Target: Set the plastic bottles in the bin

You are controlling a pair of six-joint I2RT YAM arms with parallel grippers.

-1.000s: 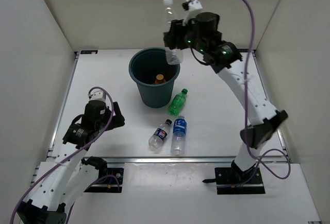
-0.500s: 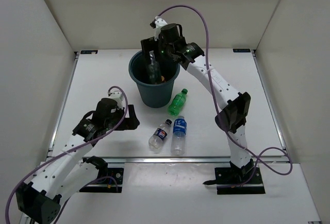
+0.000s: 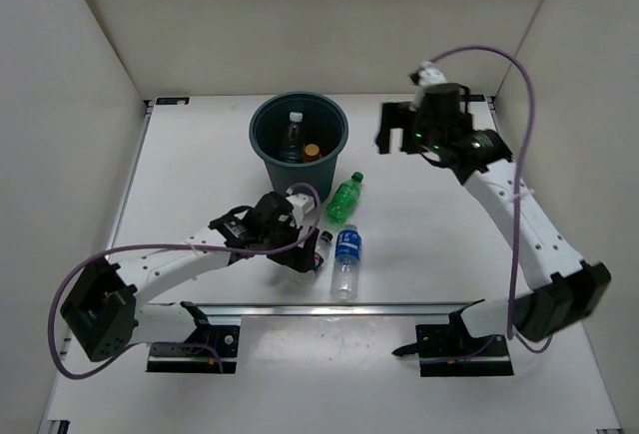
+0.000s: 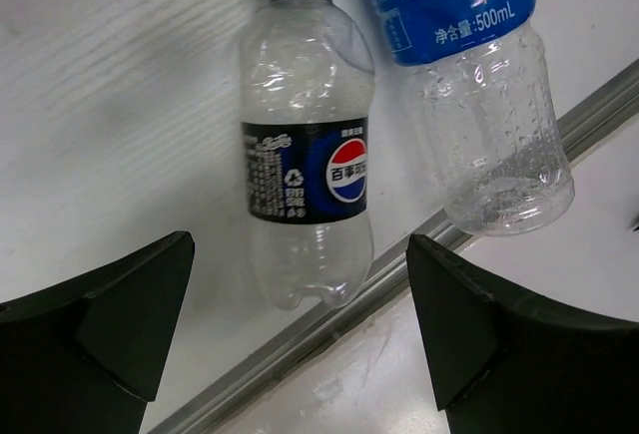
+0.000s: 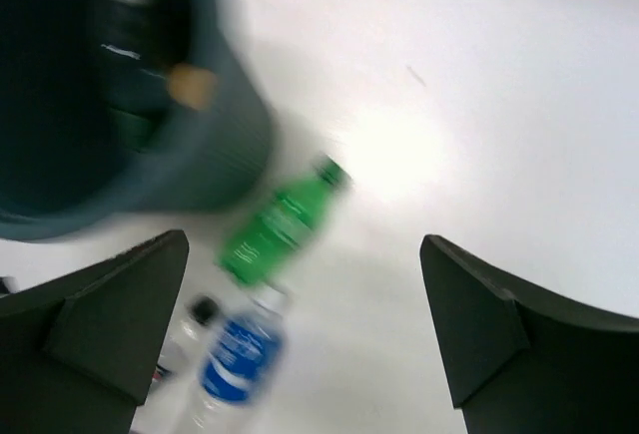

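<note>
The clear bottle that was carried over the bin by the right gripper a second ago is now seen standing inside it, white cap up, beside the orange bottle — so two of the five can be counted as delivered. The right gripper has been drawn back to the right of the bin. Its jaws are spread wide and nothing is held between them.

Three bottles are left lying on the table. The green bottle is just beside the bin's base, while the blue-label bottle and the dark-label bottle lie side by side nearer the arms. Whether those two touch cannot be told.

The left gripper has meanwhile been brought across from the left of the table and is now placed over the dark-label bottle. Its fingers are held wide apart, one on either side of the bottle's lower half, and nothing is gripped — no contact with the bottle is seen yet. This bottle is judged to be the next pick.
</note>
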